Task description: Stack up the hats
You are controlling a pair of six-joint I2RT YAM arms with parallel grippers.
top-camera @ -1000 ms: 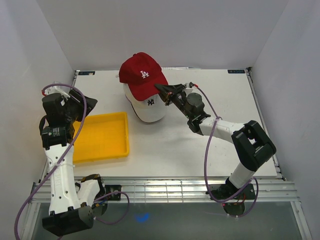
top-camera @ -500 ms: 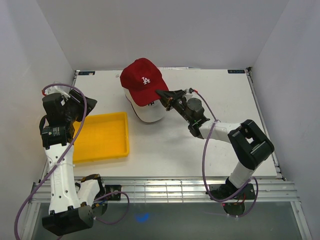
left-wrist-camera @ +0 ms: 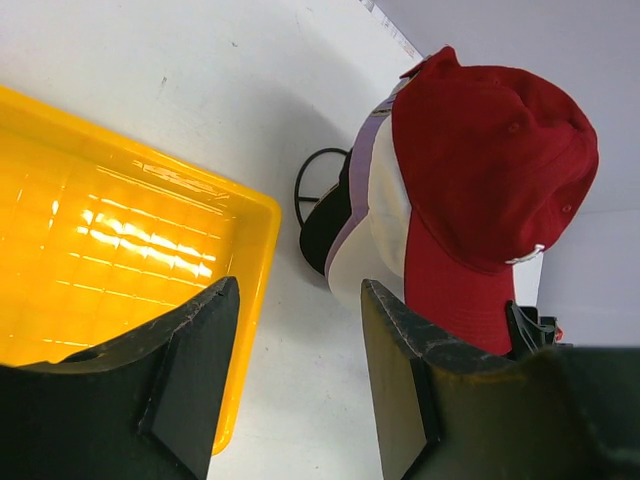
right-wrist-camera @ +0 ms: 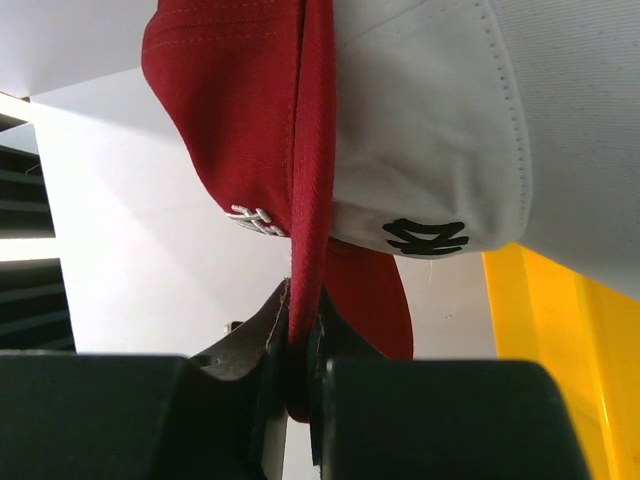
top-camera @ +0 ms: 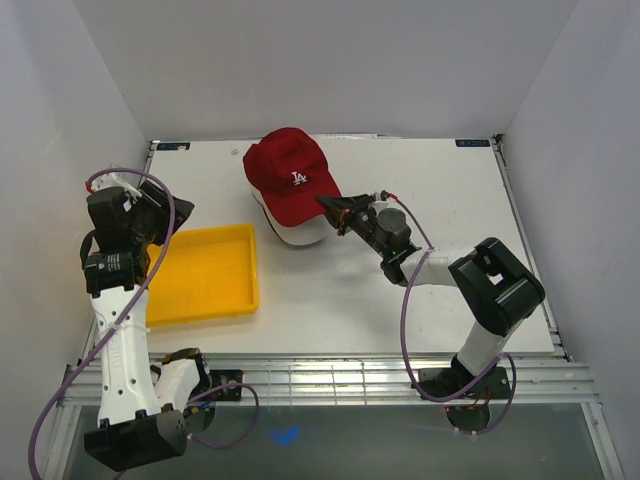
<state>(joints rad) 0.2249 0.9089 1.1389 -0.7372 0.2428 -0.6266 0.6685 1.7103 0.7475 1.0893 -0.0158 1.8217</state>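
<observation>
A dark red hat (top-camera: 290, 178) with a white LA logo sits tilted over the pile of hats at the back middle of the table. My right gripper (top-camera: 335, 212) is shut on its brim (right-wrist-camera: 308, 250). Under it shows a white hat (top-camera: 293, 233) with a black logo (right-wrist-camera: 425, 236). In the left wrist view the red hat (left-wrist-camera: 490, 170) covers the white hat (left-wrist-camera: 385, 215), with a lavender edge (left-wrist-camera: 362, 170) and a black hat (left-wrist-camera: 322, 228) lower in the pile. My left gripper (left-wrist-camera: 300, 370) stands open and holds nothing, above the tray's back rim, apart from the pile.
A yellow tray (top-camera: 205, 275) lies at the left, close to the pile; its corner (right-wrist-camera: 560, 340) shows past the white hat. The black hat's back strap peeks out under the pile. White walls (top-camera: 330, 70) close in the table's back and sides.
My right gripper has drawn the red hat toward the near side and down over the white hat, hiding that hat's logo in the top view. The left arm has stayed put.
</observation>
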